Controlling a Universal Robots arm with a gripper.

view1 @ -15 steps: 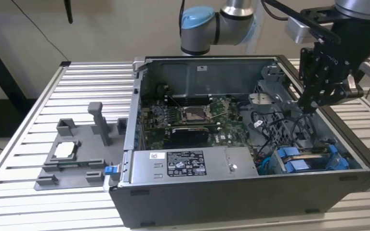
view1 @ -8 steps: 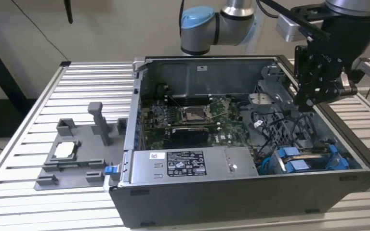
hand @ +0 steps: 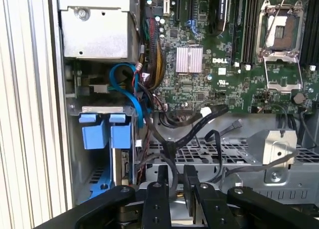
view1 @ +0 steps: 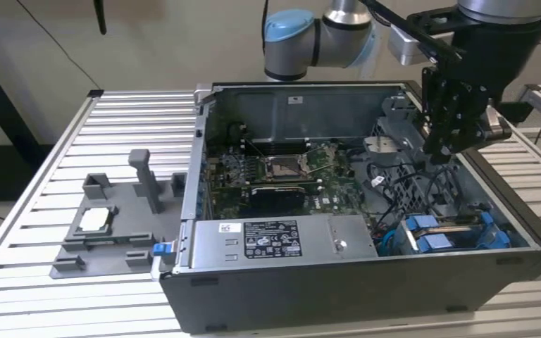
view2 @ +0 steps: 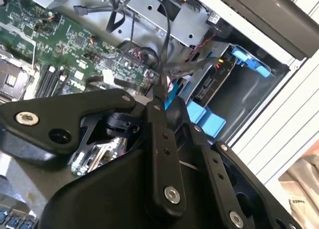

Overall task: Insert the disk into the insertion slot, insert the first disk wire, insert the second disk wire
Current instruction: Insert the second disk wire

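The disk [view1: 449,236] sits in its slot at the near corner of the open computer case [view1: 346,289], on the exterior view's right; its blue carrier tabs show in both wrist views [view2: 204,118] [hand: 102,133]. My gripper [view1: 437,156] hangs inside the case, above and behind the disk. Its black fingers [hand: 163,181] are partly open around a thin black disk wire [hand: 169,152], which rises from the fingertips [view2: 160,97] toward the drive cage. A blue flat wire [hand: 133,92] loops beside the disk's tabs.
A green motherboard [view1: 289,169] fills the case floor. A grey labelled power supply box [view1: 270,239] lies along the near wall. Loose black cables [view1: 402,176] cross the metal drive cage [hand: 234,154]. A grey fixture [view1: 110,225] stands on the slatted table [view1: 45,303].
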